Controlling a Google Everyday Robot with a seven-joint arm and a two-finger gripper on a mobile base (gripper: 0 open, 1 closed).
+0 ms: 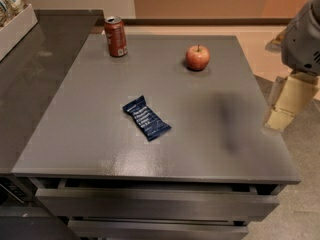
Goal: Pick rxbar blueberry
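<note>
The rxbar blueberry is a flat dark navy wrapper with pale text. It lies diagonally on the grey table top, a little left of centre. My gripper hangs at the right edge of the view, just past the table's right edge. It is well to the right of the bar, above the surface, and holds nothing that I can see. Its grey wrist housing sits above it. A shadow of the arm falls on the table right of centre.
A red soda can stands upright at the back left of the table. A red apple sits at the back, right of centre. A darker counter adjoins on the left, with a white tray of packets. Drawers run below the front edge.
</note>
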